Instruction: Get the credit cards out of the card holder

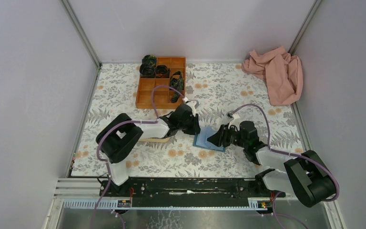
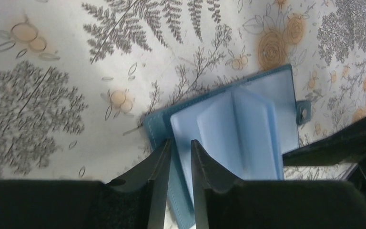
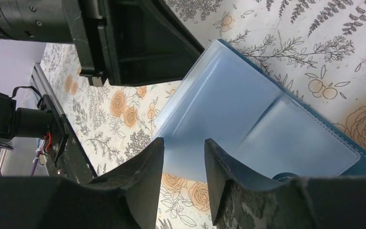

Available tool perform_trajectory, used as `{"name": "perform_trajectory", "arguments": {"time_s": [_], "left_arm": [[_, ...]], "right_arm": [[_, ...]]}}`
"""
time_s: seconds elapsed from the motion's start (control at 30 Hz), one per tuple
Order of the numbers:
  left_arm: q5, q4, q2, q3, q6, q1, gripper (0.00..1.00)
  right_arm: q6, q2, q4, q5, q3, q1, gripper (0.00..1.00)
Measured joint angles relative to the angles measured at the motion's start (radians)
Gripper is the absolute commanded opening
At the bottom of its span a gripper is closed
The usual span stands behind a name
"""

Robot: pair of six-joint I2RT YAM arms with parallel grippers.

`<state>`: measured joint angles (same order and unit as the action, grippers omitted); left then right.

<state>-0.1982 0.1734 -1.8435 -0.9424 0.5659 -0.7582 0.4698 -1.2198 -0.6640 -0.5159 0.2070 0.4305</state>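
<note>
Rail (image 1: 190, 184) of black metal runs along the near edge and carries both arm bases. Just beyond it, on the fern-and-flower tablecloth (image 1: 228, 90), the light-blue card holder (image 1: 204, 142) lies opened near the middle of the table, and the two arms meet over it. From the left comes the left gripper (image 2: 181, 149). Its jaws are narrow and straddle the edge of the holder's pale inner pocket, one finger over the cover's darker border and the other over the pocket; whether they actually pinch it I cannot tell. From the right reaches the right gripper (image 3: 183, 145), jaws moderately apart above a corner of the pale inner leaf, with clear space between the fingers. Farther back sits an orange compartment tray (image 1: 147, 98) with dark objects in its far and right cells. A pink cloth (image 1: 279, 76) lies crumpled in the far right corner.
</note>
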Motion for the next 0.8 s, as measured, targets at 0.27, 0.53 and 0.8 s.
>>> {"name": "perform_trajectory", "arguments": {"time_s": [0.27,0.53,0.8], "left_arm": [[0.145,0.083,0.260,0.201,0.005,-0.001,0.42],[0.200,0.224,0.404,0.273,-0.007,-0.001,0.44],[0.215,0.249,0.405,0.282,0.016,-0.001,0.90]], "right_arm": [[-0.001,0.100,0.003,0.046,-0.008,0.002,0.52],[0.003,0.143,0.032,0.126,-0.038,0.002,0.52],[0.010,0.389,0.110,0.298,-0.111,0.002,0.84]]}}
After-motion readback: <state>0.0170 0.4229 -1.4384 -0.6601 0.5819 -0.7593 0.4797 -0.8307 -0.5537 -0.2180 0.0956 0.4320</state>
